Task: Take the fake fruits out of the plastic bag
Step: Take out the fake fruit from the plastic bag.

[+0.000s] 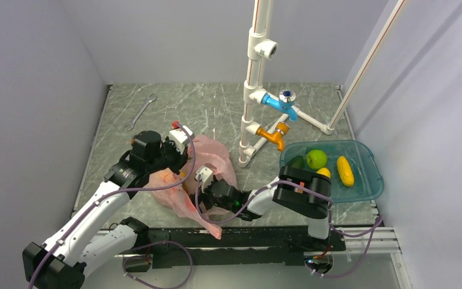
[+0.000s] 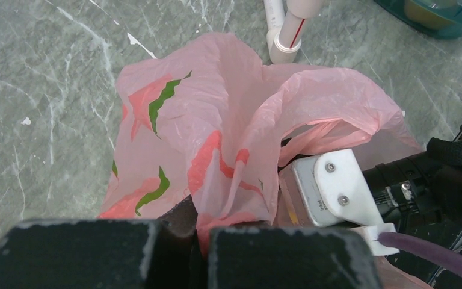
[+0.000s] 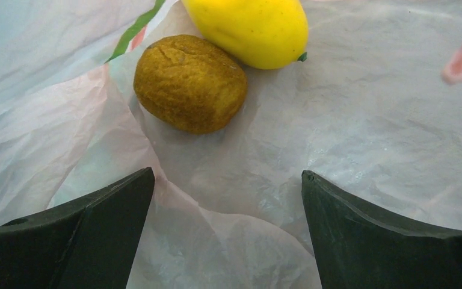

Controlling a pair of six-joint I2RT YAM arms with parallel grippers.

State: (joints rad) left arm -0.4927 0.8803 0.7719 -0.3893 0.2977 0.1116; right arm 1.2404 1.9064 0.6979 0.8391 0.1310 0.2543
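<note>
R gripper (image 3: 227, 174) inside bag (image 3: 367, 120): mango (image 3: 249, 27), prob. kiwi (image 3: 189, 81)

top view looks down; both wrist views sit close on plastic bag (image 1: 214, 154).

Left gripper (image 2: 186, 247) pads pinch fold of pink plastic bag (image 2: 228, 120), bunched on marble desk (image 2: 48, 90); white wrist block (image 2: 334, 186) at bag mouth; pipe foot (image 2: 286, 42) beyond.
</note>
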